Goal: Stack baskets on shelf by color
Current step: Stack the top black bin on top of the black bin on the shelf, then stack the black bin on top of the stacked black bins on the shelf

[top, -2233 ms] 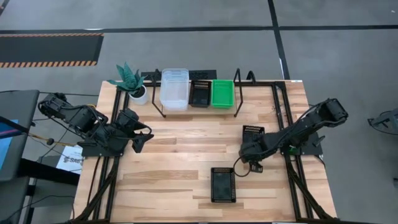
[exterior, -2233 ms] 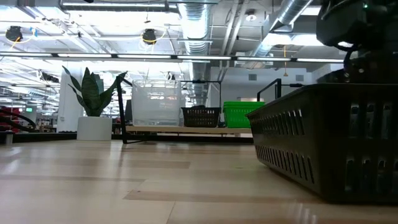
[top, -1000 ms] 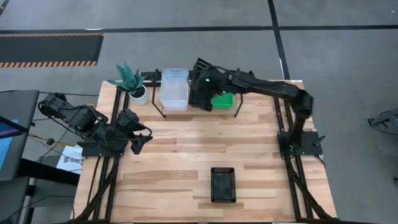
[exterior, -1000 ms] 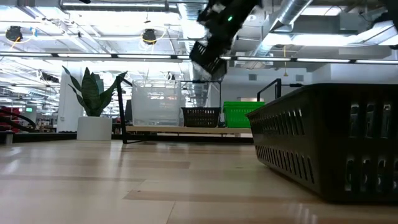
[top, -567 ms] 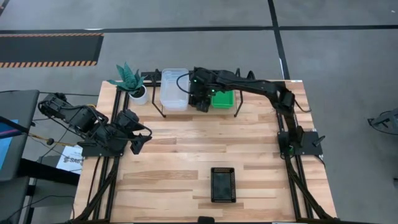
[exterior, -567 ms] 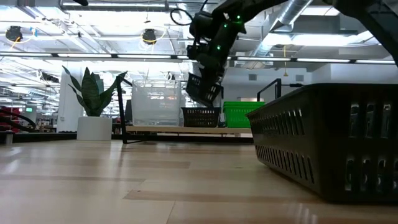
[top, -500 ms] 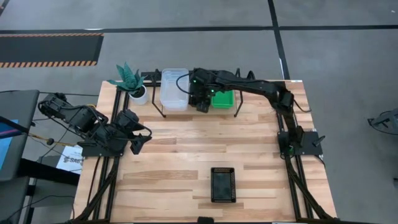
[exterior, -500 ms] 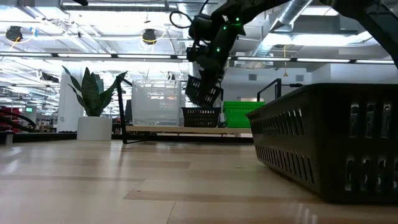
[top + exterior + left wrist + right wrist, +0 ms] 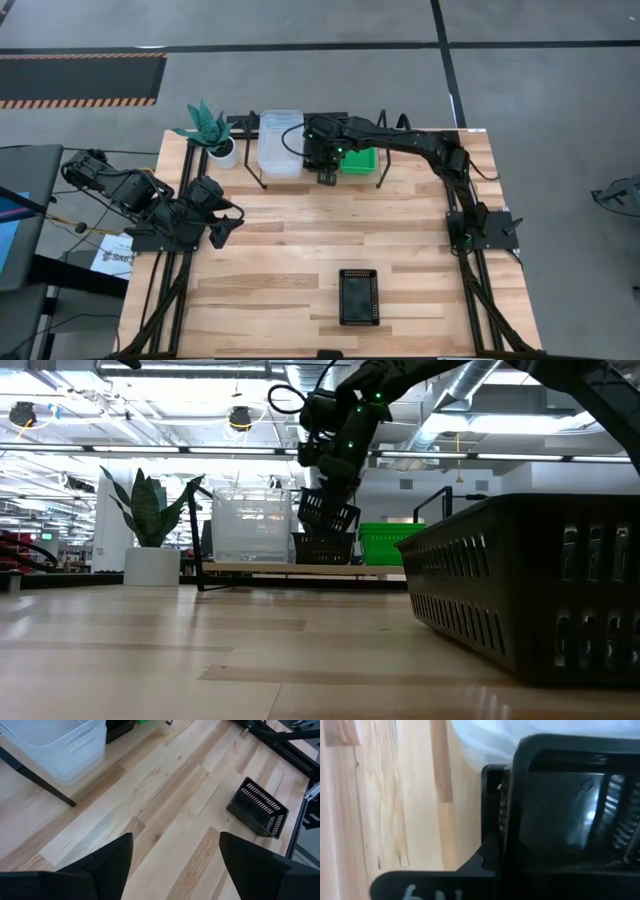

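Note:
On the shelf (image 9: 262, 568) at the table's far side stand the clear baskets (image 9: 280, 142), a black basket (image 9: 322, 548) and a green basket (image 9: 386, 543). My right gripper (image 9: 326, 172) reaches over the shelf, shut on a second black basket (image 9: 328, 512), which hangs tilted right above the shelf's black one. A third black basket (image 9: 359, 297) rests by its bottom on the table near the front edge. My left gripper (image 9: 225, 228) waits open at the table's left, with nothing between its fingers. My right gripper holds the black basket by its rim at the upper end (image 9: 322, 496), coming steeply from above. The gripper's own body hides the exact spot. The basket (image 9: 555, 815) hangs tilted below the fingers, and its low side meets the rim of the black basket on the shelf.
A potted plant (image 9: 210, 128) stands at the shelf's left end. Black frame rails (image 9: 452, 190) run along the table's left and right sides. Bare wood (image 9: 300, 240) lies between the shelf and the lone black basket.
My right gripper has come down toward the shelf, tipping more steeply downward. The black basket it carries has sunk from well above the shelf down to the black basket standing there, and stays tilted.

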Action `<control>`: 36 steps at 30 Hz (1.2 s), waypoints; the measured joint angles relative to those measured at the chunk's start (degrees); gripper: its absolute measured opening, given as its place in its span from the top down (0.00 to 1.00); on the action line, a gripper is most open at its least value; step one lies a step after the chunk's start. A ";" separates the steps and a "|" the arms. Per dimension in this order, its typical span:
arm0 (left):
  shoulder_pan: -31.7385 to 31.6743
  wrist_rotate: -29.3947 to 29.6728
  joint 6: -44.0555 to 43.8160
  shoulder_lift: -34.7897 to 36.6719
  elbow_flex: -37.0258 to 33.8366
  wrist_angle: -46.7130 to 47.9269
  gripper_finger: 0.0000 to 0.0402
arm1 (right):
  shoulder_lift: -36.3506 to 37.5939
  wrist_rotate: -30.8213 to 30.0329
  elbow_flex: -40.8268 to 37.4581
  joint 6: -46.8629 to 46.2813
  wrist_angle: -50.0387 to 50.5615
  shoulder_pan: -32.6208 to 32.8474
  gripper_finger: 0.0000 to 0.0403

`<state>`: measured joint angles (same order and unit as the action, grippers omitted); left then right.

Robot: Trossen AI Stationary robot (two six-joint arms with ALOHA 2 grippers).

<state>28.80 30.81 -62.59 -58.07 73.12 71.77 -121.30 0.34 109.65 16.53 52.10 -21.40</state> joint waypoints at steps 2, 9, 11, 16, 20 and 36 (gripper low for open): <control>0.00 0.00 -0.02 0.01 0.00 -0.02 0.29 | 0.00 0.00 0.00 0.05 0.51 -0.16 0.93; -0.02 0.00 -0.04 0.00 0.00 -0.06 0.29 | 0.04 -0.11 -0.55 0.51 -0.09 -0.21 0.86; -0.02 0.00 -0.07 -0.01 0.00 -0.07 0.29 | 0.04 -0.19 -0.55 0.49 -0.12 -0.28 0.83; -0.02 0.00 -0.07 -0.01 0.00 -0.07 0.29 | 0.04 -0.66 -0.55 0.49 -0.37 -0.83 0.76; -0.02 0.00 -0.17 0.00 0.00 -0.09 0.29 | 0.07 -1.80 -0.53 0.49 -0.42 -0.93 0.67; -0.02 -0.02 -1.61 0.01 0.00 -0.11 0.29 | 16.16 25.14 8.20 -16.96 23.73 9.73 0.57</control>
<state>28.77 30.79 -64.19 -58.06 73.12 71.66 -105.14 25.48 117.85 -0.43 75.82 -11.67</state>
